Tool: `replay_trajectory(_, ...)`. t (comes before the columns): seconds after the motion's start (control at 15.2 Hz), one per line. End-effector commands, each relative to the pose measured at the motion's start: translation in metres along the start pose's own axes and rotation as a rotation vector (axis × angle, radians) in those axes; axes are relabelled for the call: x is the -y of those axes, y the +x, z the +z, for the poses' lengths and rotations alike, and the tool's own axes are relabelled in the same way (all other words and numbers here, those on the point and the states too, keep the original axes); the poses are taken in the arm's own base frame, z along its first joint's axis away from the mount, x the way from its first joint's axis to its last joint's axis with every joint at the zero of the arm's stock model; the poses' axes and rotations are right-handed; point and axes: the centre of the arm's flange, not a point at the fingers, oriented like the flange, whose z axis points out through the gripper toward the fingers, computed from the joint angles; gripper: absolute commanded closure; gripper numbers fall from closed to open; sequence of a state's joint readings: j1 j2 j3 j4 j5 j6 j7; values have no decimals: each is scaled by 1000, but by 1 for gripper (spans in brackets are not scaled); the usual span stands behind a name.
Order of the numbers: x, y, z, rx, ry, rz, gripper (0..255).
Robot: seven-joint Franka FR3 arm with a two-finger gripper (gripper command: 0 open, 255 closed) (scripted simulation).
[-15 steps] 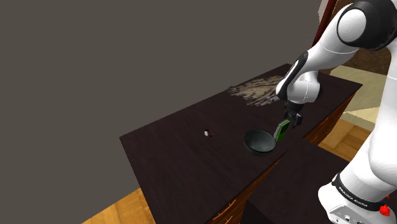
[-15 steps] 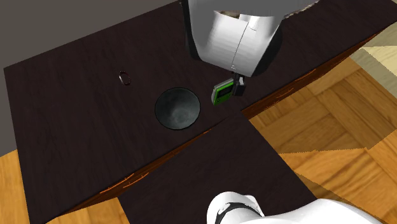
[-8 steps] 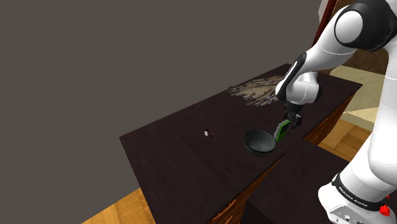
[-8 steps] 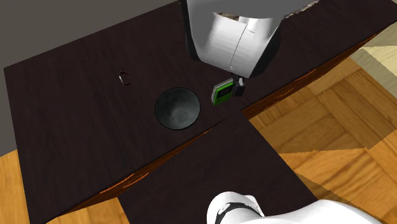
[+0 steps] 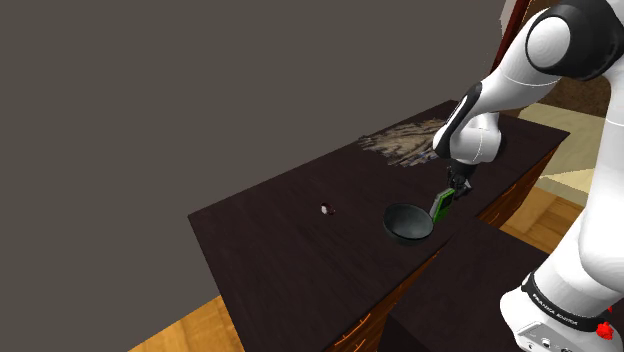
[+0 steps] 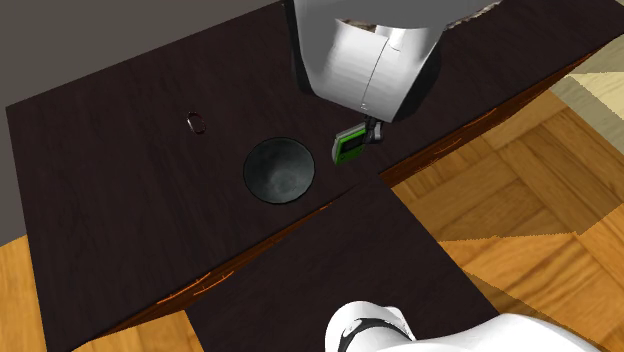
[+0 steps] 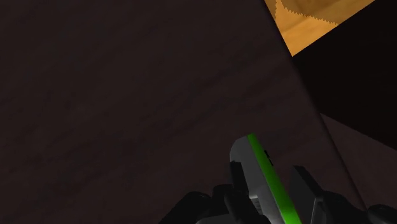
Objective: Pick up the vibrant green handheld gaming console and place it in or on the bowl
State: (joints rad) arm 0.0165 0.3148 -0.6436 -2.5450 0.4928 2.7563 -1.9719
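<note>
The green handheld console stands tilted on its edge just beside the dark bowl, on the side toward the shoulder view's right. My black gripper comes down on it from above and is still closing on it. From the second exterior view the console shows its green face and grey screen, right of the bowl, with the gripper at its upper right corner under the white arm. Along the wrist, the console is edge-on, grey with a green stripe, between the fingers.
The dark wooden table carries a small ring-like object left of the bowl and a pale rough patch at the back. The dark stand abuts the table's near edge. Wooden floor lies beyond.
The fingers have closed in on the console. Arm, console and bowl have stayed in place.
</note>
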Motion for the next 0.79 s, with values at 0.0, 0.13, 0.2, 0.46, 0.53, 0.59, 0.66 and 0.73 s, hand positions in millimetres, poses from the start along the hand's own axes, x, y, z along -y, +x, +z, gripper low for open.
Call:
replay_trajectory(0.0, 0, 0, 0, 0, 1, -1, 255)
replay_trajectory(0.13, 0, 0, -5, 0, 1, -1, 255)
replay_trajectory(0.2, 0, 0, -10, 0, 1, -1, 255)
replay_trajectory(0.46, 0, 0, -31, 0, 1, -1, 255)
replay_trajectory(0.53, 0, 0, -36, 0, 1, -1, 255)
replay_trajectory(0.59, 0, 0, -42, 0, 1, -1, 255)
replay_trajectory(0.66, 0, 0, -47, 0, 1, -1, 255)
replay_trajectory(0.73, 0, 0, -52, 0, 1, -1, 255)
